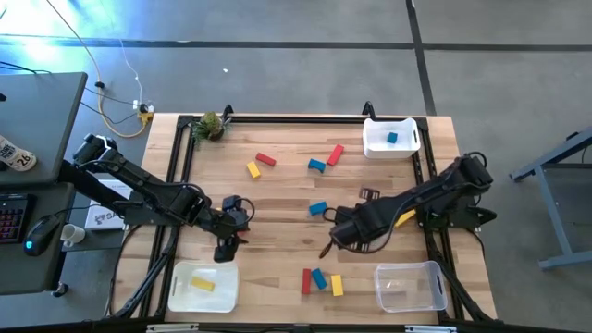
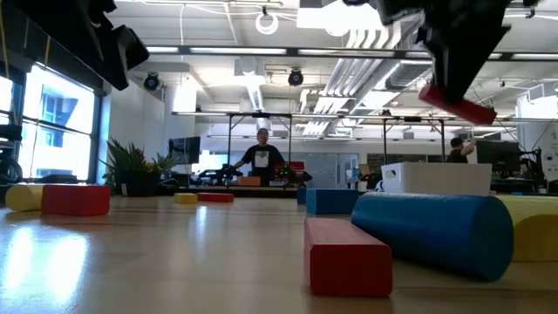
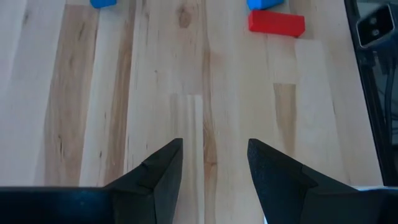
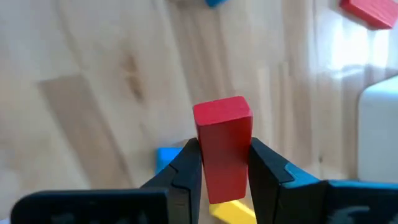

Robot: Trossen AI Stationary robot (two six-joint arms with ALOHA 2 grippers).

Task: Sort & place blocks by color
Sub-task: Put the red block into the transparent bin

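Note:
A red block (image 4: 222, 134) is lifted off the table with my right gripper (image 4: 225, 148) shut on it; in the high view that gripper (image 1: 330, 246) is right of the table's middle. In the low view the block (image 2: 458, 103) hangs high above the wood. My left gripper (image 3: 214, 155) is open over bare wood, left of the middle (image 1: 225, 242). Loose blocks lie flat on the table: red (image 1: 265, 159), yellow (image 1: 252, 169), blue (image 1: 317, 166), red (image 1: 335, 154), blue (image 1: 317, 209), yellow (image 1: 404, 218). My right gripper pinches the red block's two long sides (image 4: 210, 158) between its two fingers. The fingers come from above, slanting down, and lie along the block. Its free end (image 4: 222, 113) sticks out past the fingertips. The block is clear of the table and tilted.
A white bin (image 1: 375, 146) holding a blue block stands far right. Another white bin (image 1: 181, 294) with a yellow block is near left, and a clear bin (image 1: 435, 294) near right. Red, blue and yellow blocks (image 1: 320, 280) lie together by the near edge. A green clump (image 1: 211, 127) sits far left.

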